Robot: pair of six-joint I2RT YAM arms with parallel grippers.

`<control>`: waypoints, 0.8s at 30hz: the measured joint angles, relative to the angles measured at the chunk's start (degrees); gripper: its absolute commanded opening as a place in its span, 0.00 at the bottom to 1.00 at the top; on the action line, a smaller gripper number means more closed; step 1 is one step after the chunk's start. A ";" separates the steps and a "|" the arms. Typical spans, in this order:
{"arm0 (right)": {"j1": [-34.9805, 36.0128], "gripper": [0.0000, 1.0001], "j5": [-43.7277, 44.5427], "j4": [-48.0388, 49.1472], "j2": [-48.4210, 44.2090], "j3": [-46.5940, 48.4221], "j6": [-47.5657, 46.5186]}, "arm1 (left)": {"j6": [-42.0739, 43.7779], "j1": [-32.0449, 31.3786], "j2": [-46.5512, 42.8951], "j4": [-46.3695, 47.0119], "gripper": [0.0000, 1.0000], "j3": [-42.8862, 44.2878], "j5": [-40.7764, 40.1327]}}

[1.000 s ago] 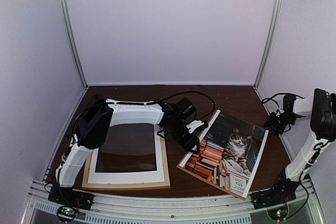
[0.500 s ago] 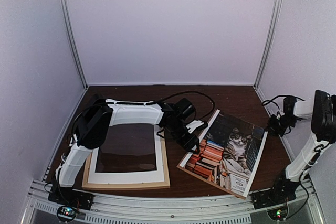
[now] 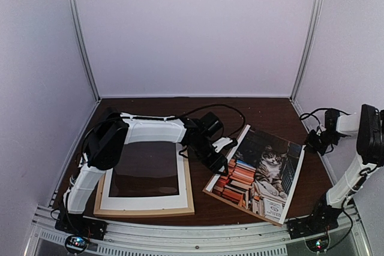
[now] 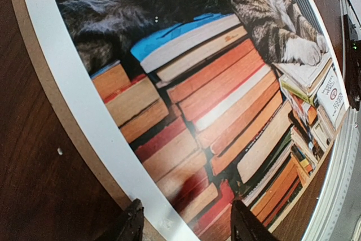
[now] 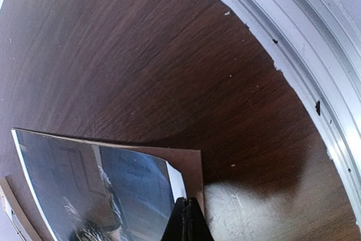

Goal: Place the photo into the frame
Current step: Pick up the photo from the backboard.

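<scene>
one photo (image 3: pixel 258 175) corner (long axis tilted far-right) pinched by right gripper (image 5: pixel 186 204); left gripper (image 4: pixel 187 222) half-open.

R gripper (image 5: pixel 188 219) pinched, maybe on photo (image 5: pixel 113 187) (corner).

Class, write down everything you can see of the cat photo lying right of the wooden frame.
The photo is a glossy rectangular paper print: a grey tabby cat with stacked red-orange books, inside a white border. It lies picture-up and askew on a brown board, right of the frame. The right tool, shut, appears to pinch its far right corner. The open left tool hovers over its left edge.
</scene>
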 measured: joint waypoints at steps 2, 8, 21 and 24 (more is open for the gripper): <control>0.00 0.00 -0.11 -0.39 -0.83 0.00 -0.04 | 0.00 0.00 0.00 0.00 0.54 0.00 0.00; 0.00 0.00 -0.50 -2.51 -3.85 0.04 -0.31 | -0.13 0.00 -0.09 -0.02 0.57 0.00 -0.09; 6.16 0.00 -3.48 -9.11 -15.21 4.68 -2.73 | -1.20 0.20 -3.74 1.16 0.72 -3.39 -4.81; 8.92 0.00 -3.30 -9.75 -19.04 5.99 -1.11 | -1.97 0.28 -5.86 1.31 0.78 -3.39 -6.82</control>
